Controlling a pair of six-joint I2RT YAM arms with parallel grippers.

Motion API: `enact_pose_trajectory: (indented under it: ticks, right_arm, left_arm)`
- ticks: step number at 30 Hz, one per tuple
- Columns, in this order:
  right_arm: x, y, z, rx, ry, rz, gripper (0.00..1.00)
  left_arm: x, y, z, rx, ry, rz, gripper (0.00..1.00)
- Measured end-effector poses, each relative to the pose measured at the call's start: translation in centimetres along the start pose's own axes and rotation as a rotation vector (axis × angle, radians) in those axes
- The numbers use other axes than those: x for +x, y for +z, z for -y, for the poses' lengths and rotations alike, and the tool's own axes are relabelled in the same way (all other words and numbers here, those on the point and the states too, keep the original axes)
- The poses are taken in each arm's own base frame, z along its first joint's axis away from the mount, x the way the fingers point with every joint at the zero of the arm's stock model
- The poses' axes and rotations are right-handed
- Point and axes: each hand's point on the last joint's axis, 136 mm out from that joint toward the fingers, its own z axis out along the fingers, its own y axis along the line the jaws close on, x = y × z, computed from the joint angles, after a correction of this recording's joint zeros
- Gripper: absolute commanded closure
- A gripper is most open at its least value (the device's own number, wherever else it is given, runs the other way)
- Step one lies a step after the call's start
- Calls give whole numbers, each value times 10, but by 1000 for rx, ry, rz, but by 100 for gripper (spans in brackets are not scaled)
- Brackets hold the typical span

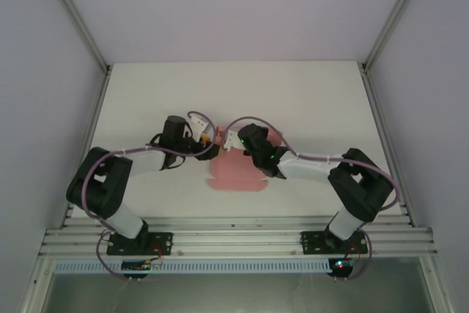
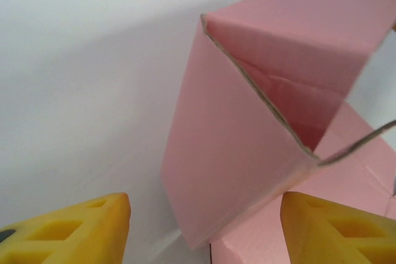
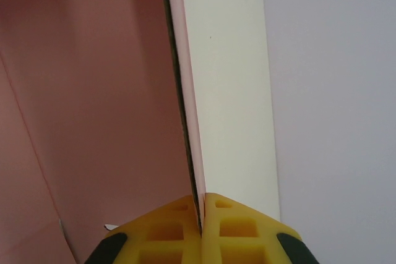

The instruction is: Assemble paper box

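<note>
Top view: the paper box point(image 1: 238, 175) lies near the middle of the white table point(image 1: 315, 100), a little toward the near edge, between the two arms. Most of the pink card is flat on the surface, with rounded tabs along its near side. The far end is raised where the grippers meet over it.

The left gripper point(image 1: 209, 141) comes in from the left at the far-left corner of the card. The right gripper point(image 1: 226, 138) comes in from the right, with its wrist above the far part of the sheet. The two tips sit just beside each other.

Left wrist view: the left gripper point(image 2: 204, 214) is released, its yellow fingers point(image 2: 68, 230) well apart at the bottom corners of the frame. Between and ahead of them stands a folded-up part of the paper box point(image 2: 229, 153). One wall panel is tilted, and a second panel meets it along a crease to form an open pocket with the raw card edge showing. More flat pink card lies low on the right, under the right-hand finger. From this angle I cannot tell whether either finger touches the card.

Right wrist view: the right gripper point(image 3: 201, 211) is clenched on the paper box point(image 3: 93, 91). Its yellow fingers point(image 3: 238, 230) are pressed together, and a thin pink panel edge runs straight up from between them. The panel's broad pink face covers the left half of the frame, with one faint crease slanting across it.
</note>
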Motion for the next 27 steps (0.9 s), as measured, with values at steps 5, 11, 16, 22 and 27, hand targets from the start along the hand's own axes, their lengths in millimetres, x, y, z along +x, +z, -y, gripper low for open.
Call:
enact_pose_trajectory:
  ticks: [5, 11, 16, 22, 27]
  right_arm:
    - [-4, -3, -4, 39, -57, -13, 100]
    - [-6, -5, -7, 61, -78, -35, 100]
    - [-4, -7, -8, 72, -72, -59, 100]
    - [-5, -10, -10, 77, -38, -65, 100]
    - [-6, -10, -12, 73, -14, -64, 100]
  left_arm:
    - [3, 7, 5, 15, 6, -2, 38]
    - [-1, 11, 12, 8, 25, 26, 50]
    - [-1, 11, 8, -22, 9, 74, 46]
    - [-4, 13, 8, -35, 5, 107, 44]
    - [-5, 18, 11, -34, 10, 111, 56]
